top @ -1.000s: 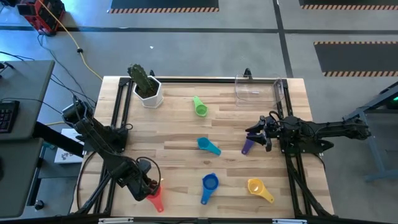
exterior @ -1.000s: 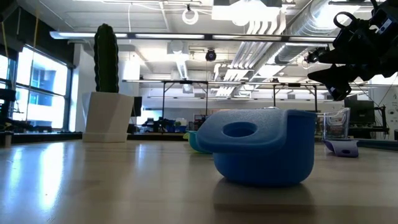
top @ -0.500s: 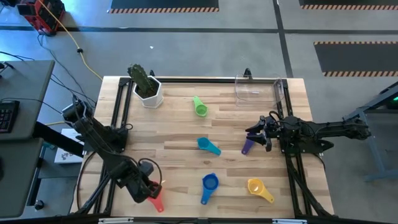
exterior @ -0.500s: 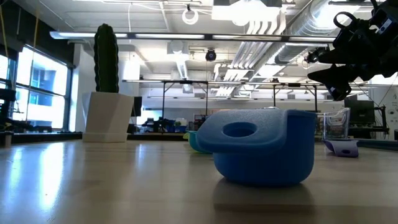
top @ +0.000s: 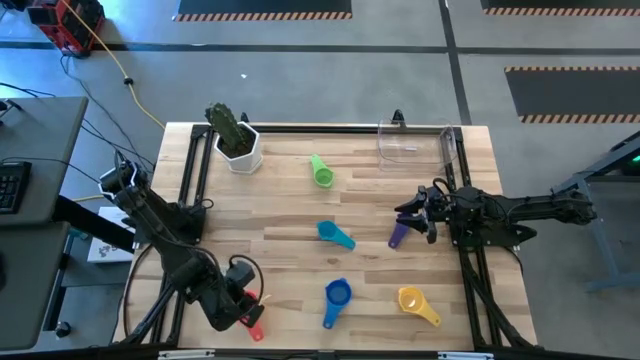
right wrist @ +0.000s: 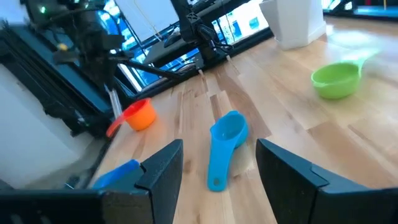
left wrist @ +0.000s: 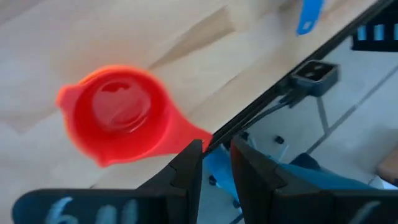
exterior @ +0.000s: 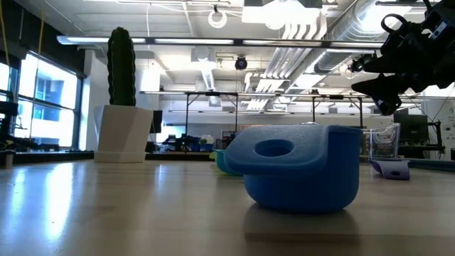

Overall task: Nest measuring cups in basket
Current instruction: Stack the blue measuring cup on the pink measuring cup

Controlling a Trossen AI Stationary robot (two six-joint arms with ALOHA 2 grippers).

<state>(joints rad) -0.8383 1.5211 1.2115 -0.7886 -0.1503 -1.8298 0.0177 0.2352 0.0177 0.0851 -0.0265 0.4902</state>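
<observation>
My left gripper rises empty above the glossy red cup at the table's near edge. My right gripper is half open — clear thin-walled basket lies beyond it.

Your wooden table, on it green cup, teal cup, purple cup, blue cup, yellow cup, red cup, clear basket, white plant pot.
</observation>
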